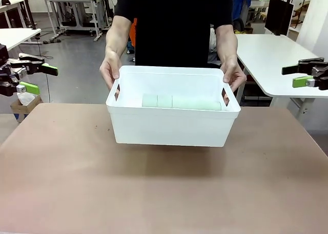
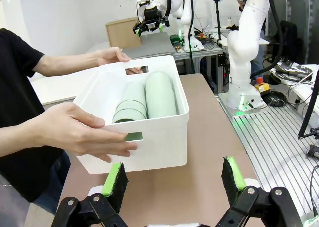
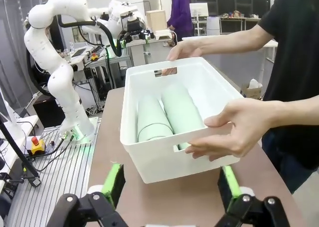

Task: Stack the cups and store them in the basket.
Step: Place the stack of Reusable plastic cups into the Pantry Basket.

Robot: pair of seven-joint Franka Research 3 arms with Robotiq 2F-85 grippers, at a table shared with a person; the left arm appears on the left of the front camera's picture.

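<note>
Cups (image 1: 180, 101): nested into stacks, lying on their sides inside the basket; two stacks side by side in the wrist views.
Basket (image 1: 169, 126): white, held at both short ends, apparently just above the counter (image 1: 154, 193) judging by its shadow.
Person's hands: left hand (image 1: 233, 76) and right hand (image 1: 110, 70) each at a hand slot.
Left tool (image 1: 36, 77): wide apart, holding nothing, well off to the side.
Right tool (image 1: 297, 75): wide apart, holding nothing, well off to the side.
Progress: stacking and storing look done; I'd say nothing is left but moving the basket.
</note>
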